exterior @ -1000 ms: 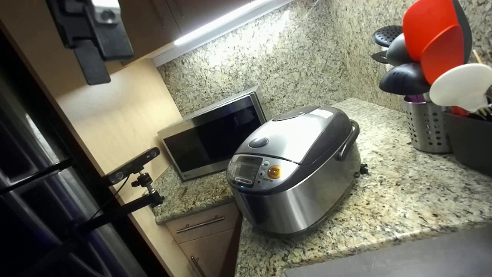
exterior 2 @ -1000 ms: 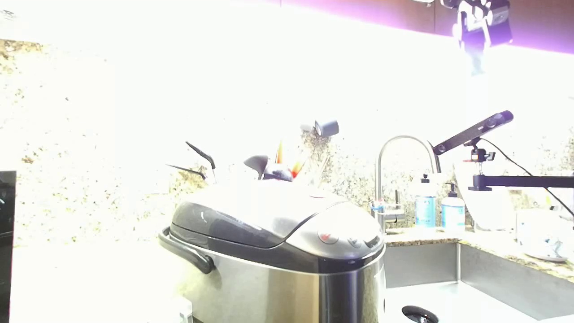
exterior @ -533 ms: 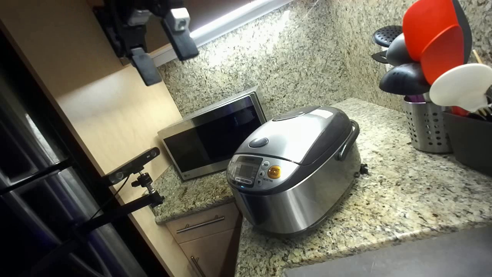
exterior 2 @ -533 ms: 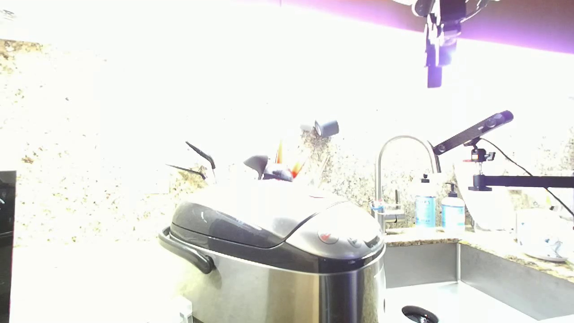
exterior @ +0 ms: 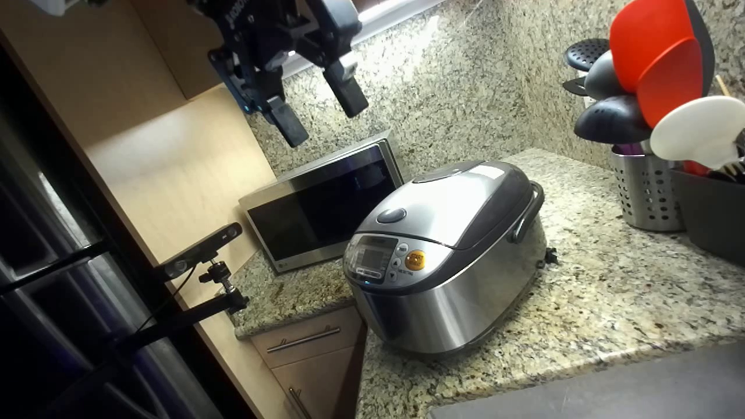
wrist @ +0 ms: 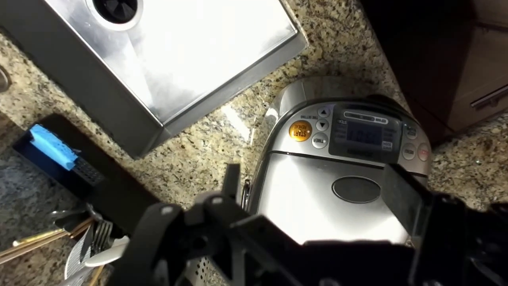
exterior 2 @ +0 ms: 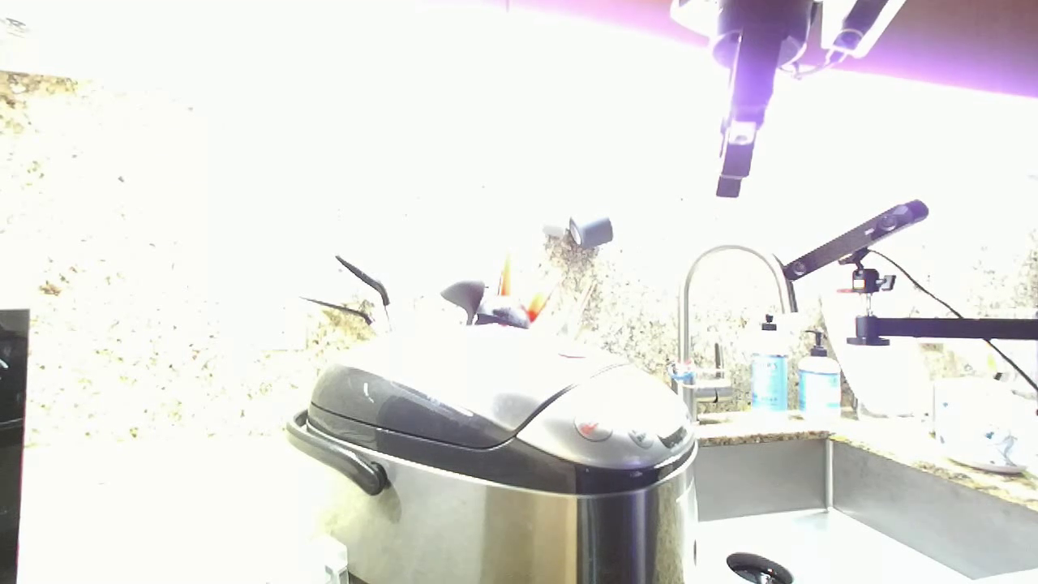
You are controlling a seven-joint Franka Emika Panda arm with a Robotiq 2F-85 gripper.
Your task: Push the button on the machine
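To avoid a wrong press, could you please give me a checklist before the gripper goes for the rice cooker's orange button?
1. Lid of the rice cooker closed: ok.
2. Orange START button uncovered in the wrist view: ok.
3. Gripper holding nothing: ok.
4. Jaws shut, probably better for pressing: not ok; they stand apart.
5. Gripper lined up with the button: cannot tell.
6. Display setting as wanted: cannot tell; digits too faint.

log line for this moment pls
gripper: open, empty, higher than rice cooker, not touching | lid: closed | orange START button: no contact
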